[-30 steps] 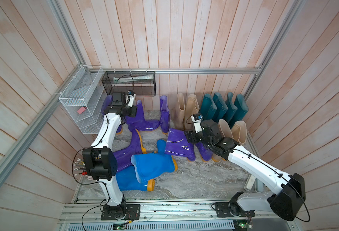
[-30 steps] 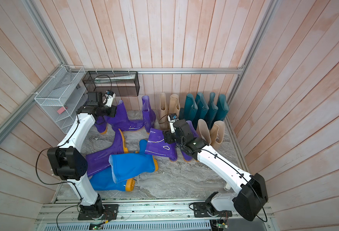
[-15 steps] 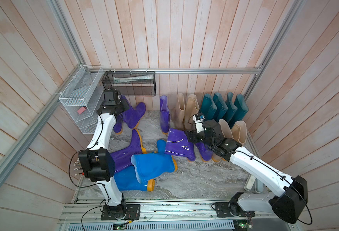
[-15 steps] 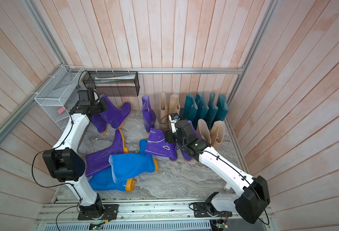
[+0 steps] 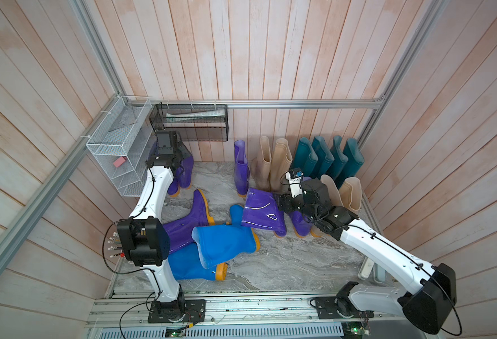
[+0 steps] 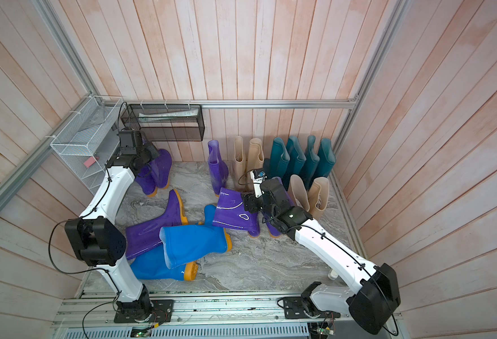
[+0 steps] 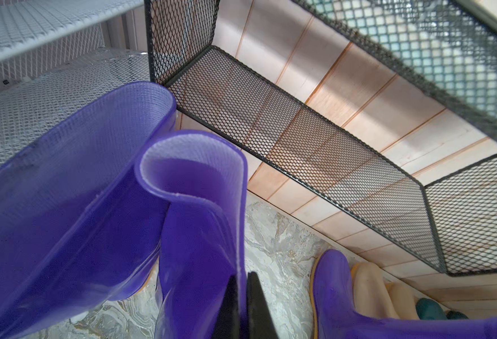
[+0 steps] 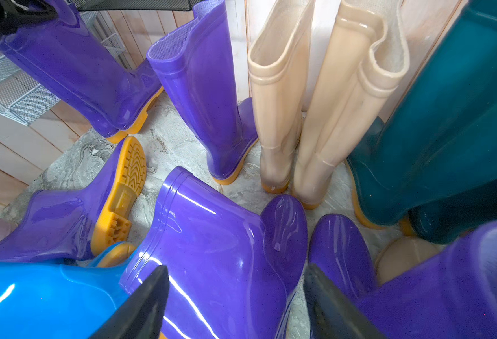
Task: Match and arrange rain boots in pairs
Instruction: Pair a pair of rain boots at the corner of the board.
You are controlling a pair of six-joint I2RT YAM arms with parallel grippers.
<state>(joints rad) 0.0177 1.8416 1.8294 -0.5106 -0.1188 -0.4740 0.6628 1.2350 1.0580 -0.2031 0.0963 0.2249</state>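
Step in hand: pairing the purple boots. The left gripper (image 7: 243,278) is clamped on the shaft wall of the upright purple boot (image 7: 200,234), just beside its partner boot (image 7: 65,190) in the back corner under the black mesh basket (image 7: 270,132). We judge this pair nearly placed.

The right gripper (image 8: 235,268) hangs with jaws spread wide over the leaning purple boot (image 8: 212,234) mid-floor, gripping nothing. We cannot tell whether it touches.

4 teal boots (image 5: 326,158) and 2 beige boots (image 5: 279,164) stand at the back wall. 2 blue boots (image 5: 224,243) and 1 fallen purple boot (image 5: 188,223) lie heaped in front.

Next, as we judge it:
- Left lets go and backs off without tipping the pair.
- Right closes on the leaning shaft and stands it by the lone purple boot (image 5: 241,170)
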